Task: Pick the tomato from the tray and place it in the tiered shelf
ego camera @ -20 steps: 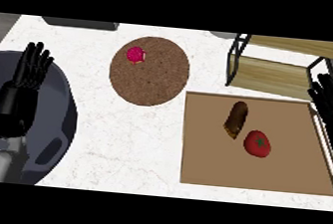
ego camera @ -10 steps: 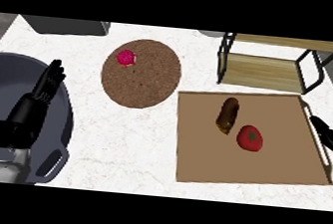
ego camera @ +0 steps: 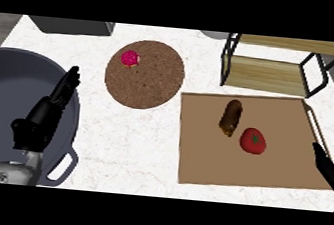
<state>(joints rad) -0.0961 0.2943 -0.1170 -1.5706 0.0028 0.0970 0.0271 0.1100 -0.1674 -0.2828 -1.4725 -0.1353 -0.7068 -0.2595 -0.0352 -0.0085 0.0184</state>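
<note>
— So, where does the tomato [ego camera: 253,140] sit?

— It lies in the wooden tray [ego camera: 203,158], near the tray's middle, at about four o'clock from the view's middle. Nothing holds it.

— Anything else in that tray?

— One brown oblong item [ego camera: 231,117], lying at roughly eleven o'clock from the tomato, just beside it; I cannot tell whether they touch.

— And the tiered shelf [ego camera: 266,75]?

— It stands on the counter [ego camera: 123,141] at twelve o'clock from the tray, near the tray's far edge. It has a dark frame with two wooden boards, one above the other.

— What of the other containers?

— A round brown plate [ego camera: 154,83] sits at ten o'clock from the tray and carries a small pink-red item [ego camera: 130,58] near its upper left rim. A big grey pot [ego camera: 9,85] fills the nine o'clock side of the view. A dark grey box [ego camera: 70,26] shows at eleven o'clock, by the counter's far edge.

— The hands?

— The left hand [ego camera: 40,121] hangs over the pot's right rim, its fingers [ego camera: 70,78] straight and pointing to one o'clock, gripping nothing. The right hand [ego camera: 331,174] shows at about four o'clock, just beside the tray's right edge, fingers stretched out toward eleven o'clock, also holding nothing. It is near the tomato but apart from it.
</note>
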